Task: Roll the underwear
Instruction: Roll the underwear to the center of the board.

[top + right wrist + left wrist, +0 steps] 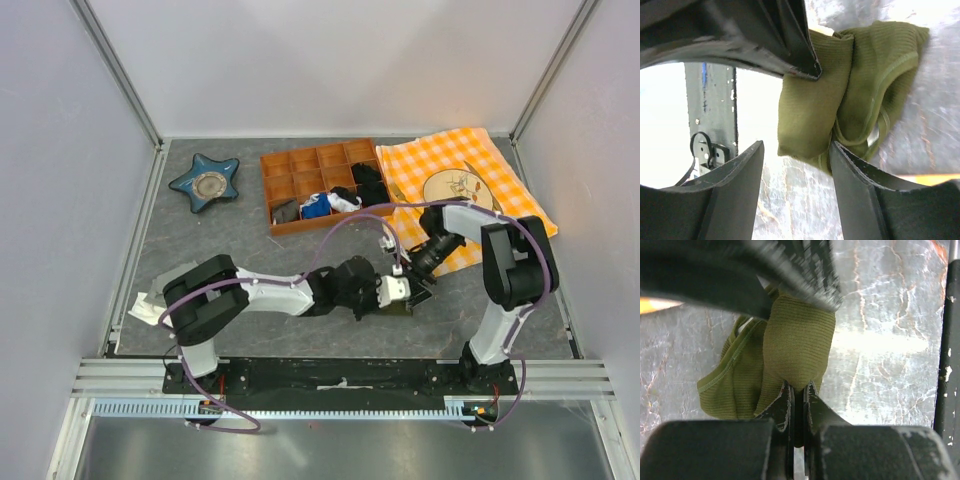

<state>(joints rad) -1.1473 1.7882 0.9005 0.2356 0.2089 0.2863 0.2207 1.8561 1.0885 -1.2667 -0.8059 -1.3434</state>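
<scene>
- Nearest us, the left gripper (797, 397) had its jaws pinched almost together on a fold of the underwear (797, 337), which lay on the grey table (880, 300) just ahead of the arms.
- The right gripper (796, 150) stood wide open astride the bundle, gripping nothing.
- We judged the roll only partly made: the cloth was doubled over, but one hem hung loose.
- Farther back stood the tray (267, 190), well apart.

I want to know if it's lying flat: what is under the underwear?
The grey table shows all around the underwear, which is bunched up, its edge pinched in the left gripper. Anything beneath the folds is covered.
</scene>
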